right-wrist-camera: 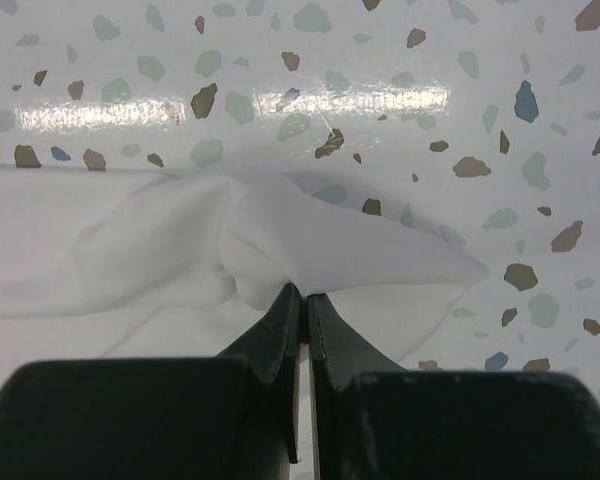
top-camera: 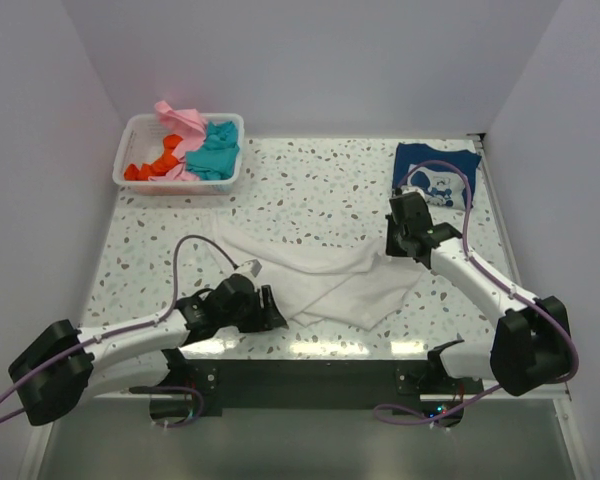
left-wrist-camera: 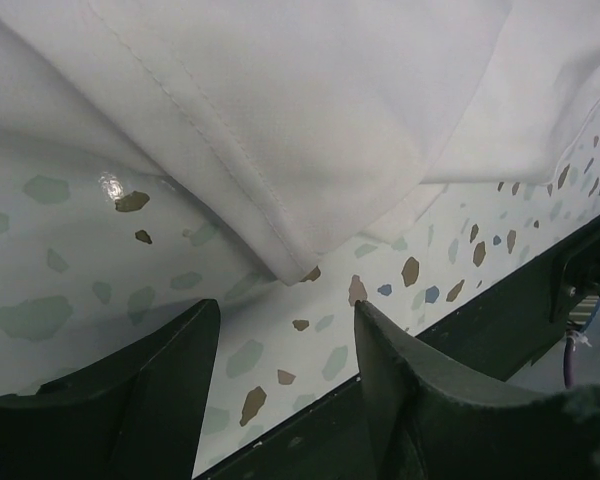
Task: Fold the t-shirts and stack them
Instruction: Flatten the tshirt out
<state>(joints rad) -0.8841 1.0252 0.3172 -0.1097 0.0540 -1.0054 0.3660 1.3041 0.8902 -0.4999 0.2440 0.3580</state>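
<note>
A plain white t-shirt (top-camera: 325, 285) lies crumpled across the middle of the table. My right gripper (top-camera: 395, 243) is shut on its right edge and holds a pinch of white cloth (right-wrist-camera: 310, 245) up off the table. My left gripper (top-camera: 276, 312) is open and empty at the shirt's near left edge; its hemmed corner (left-wrist-camera: 280, 240) lies just beyond my fingertips (left-wrist-camera: 375, 330). A navy t-shirt with a white cartoon print (top-camera: 435, 172) lies folded at the back right. Pink (top-camera: 180, 118), teal (top-camera: 216, 152) and orange (top-camera: 148, 165) shirts sit in the basket.
A white slotted plastic basket (top-camera: 128, 135) stands at the back left. The table's near edge and a dark base plate (top-camera: 310, 375) are just below the left gripper. White walls close in the left, back and right.
</note>
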